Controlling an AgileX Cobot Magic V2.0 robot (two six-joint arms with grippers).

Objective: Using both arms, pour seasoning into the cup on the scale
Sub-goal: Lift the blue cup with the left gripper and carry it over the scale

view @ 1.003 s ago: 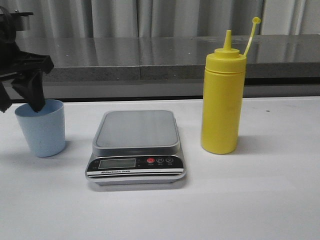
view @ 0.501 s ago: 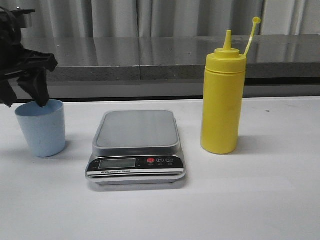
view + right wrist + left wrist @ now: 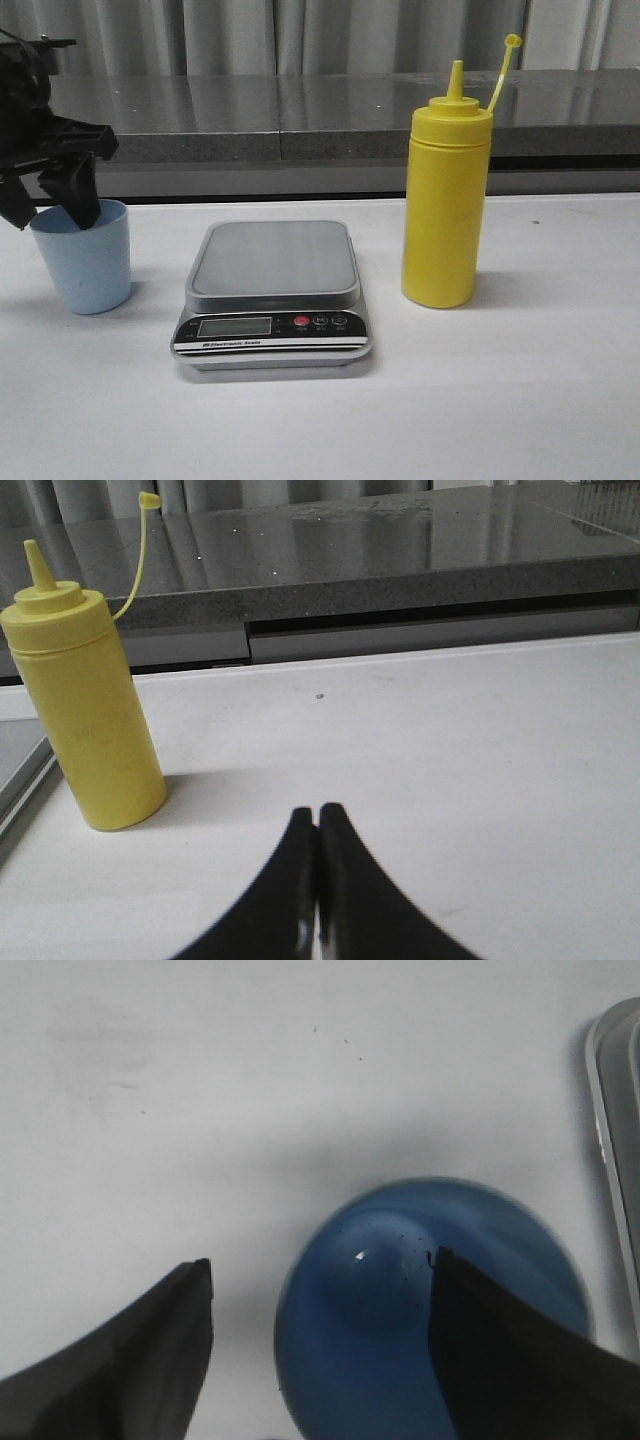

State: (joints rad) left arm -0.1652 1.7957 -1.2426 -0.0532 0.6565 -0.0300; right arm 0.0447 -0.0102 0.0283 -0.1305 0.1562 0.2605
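Step in hand, by my read: picking up the cup to move it onto the scale; nothing on the platform yet, no pouring started.

Left gripper [image 3: 48, 212] sits at the cup [image 3: 84, 257], far left of the white table [image 3: 520, 400]; fingers spread wide, straddling the rim, one finger [image 3: 520, 1360] inside the mouth, the other [image 3: 120, 1360] outside the wall; not visibly pinching yet. Next move likely calls for closing on the wall, lifting without tipping, then carrying right to set it centred on the platform.

Cup: pale blue, tapered, no handle, upright, a few dark specks inside, otherwise looks empty.

Scale [image 3: 273, 290] just right of the cup, apart from it; silver platform bare, black front panel, red button, display looks blank.

Seasoning bottle [image 3: 445, 200] right of the scale, near but not touching; tall, opaque yellow, upright, cone nozzle uncovered, tethered cap sticking up.

Right gripper [image 3: 318, 830]: fingers pressed together, holding nothing, well apart from the bottle; it has to open and reach for the bottle later.
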